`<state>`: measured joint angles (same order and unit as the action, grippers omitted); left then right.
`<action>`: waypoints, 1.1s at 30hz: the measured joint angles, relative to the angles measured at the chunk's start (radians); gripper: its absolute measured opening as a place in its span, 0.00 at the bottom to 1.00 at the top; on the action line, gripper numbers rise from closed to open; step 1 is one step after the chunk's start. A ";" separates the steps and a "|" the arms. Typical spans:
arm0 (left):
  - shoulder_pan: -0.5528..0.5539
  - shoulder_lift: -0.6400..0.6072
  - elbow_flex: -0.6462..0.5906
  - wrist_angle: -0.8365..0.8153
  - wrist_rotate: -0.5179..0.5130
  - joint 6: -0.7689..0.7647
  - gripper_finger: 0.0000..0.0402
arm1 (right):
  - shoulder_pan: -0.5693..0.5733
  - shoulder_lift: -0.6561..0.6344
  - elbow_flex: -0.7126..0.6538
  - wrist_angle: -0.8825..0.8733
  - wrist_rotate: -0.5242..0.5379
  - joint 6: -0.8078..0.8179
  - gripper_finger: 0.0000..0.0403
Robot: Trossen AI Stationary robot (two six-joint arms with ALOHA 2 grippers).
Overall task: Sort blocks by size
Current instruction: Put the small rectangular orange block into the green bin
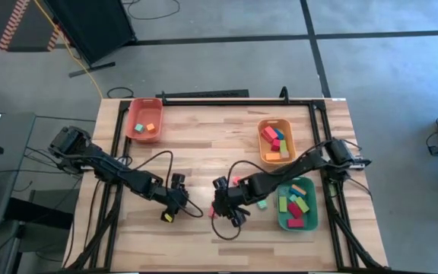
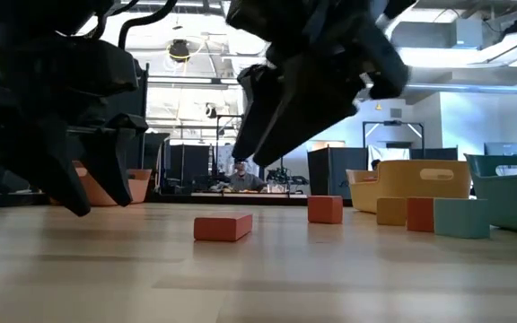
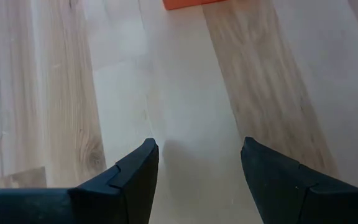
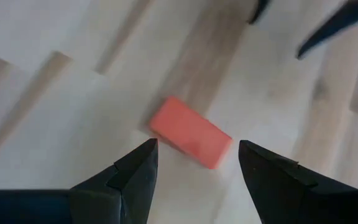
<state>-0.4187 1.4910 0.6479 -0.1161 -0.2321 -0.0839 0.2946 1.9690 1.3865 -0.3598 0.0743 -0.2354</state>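
Both arms reach in over the near middle of the wooden table. The right gripper hangs just above a red block that lies flat on the wood, its fingers spread wide with nothing between them; the block sits a little ahead of the gap, slantwise to it, untouched. From table height that same red block rests on the boards under the dark mass of the gripper.

The left gripper hovers to the left of it, also near the front edge, fingers apart and empty over bare wood. An orange-red edge shows at the far limit of its wrist camera; I cannot tell what it belongs to.

Most of the blocks are in trays already. The red tray at the far left holds an orange and a green cube. The orange tray at the far right holds several red, orange and teal pieces. The green tray at the near right carries longer bars in red, green and orange. A few loose blocks lie on the table between the right gripper and the green tray, one teal-green and one pinkish. From low down, more blocks stand in a row before the trays: red, orange, red, teal.
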 joint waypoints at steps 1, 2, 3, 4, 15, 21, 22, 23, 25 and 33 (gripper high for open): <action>0.000 0.000 0.000 0.000 0.000 0.000 0.55 | -0.006 0.002 0.000 -0.001 -0.006 -0.003 0.63; 0.000 0.000 0.000 0.000 0.000 0.000 0.55 | -0.013 0.010 0.001 0.005 -0.016 -0.008 0.63; 0.000 0.000 0.000 0.000 0.000 0.000 0.55 | -0.020 0.014 0.003 0.006 -0.024 -0.013 0.63; 0.000 0.000 0.000 0.001 0.000 0.001 0.55 | -0.025 0.017 0.003 0.002 -0.029 -0.022 0.63; 0.000 -0.001 0.002 0.002 0.001 0.011 0.55 | -0.032 0.169 0.163 -0.088 -0.104 -0.126 0.63; 0.000 -0.001 0.002 -0.004 0.002 -0.005 0.55 | -0.025 0.271 0.324 -0.275 -0.109 -0.177 0.63; 0.000 -0.001 0.002 -0.007 0.002 -0.006 0.55 | -0.025 0.281 0.345 -0.303 -0.109 -0.179 0.63; 0.000 -0.001 0.002 -0.008 0.002 -0.007 0.55 | -0.024 0.290 0.362 -0.327 -0.109 -0.181 0.63; 0.000 -0.001 0.002 -0.006 0.006 -0.007 0.55 | -0.024 0.293 0.377 -0.360 -0.109 -0.180 0.63; -0.001 -0.001 0.002 -0.004 0.011 -0.007 0.55 | -0.029 0.289 0.376 -0.415 -0.106 -0.109 0.55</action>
<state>-0.4194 1.4899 0.6498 -0.1197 -0.2214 -0.0910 0.2657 2.2580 1.7622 -0.7748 -0.0321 -0.3441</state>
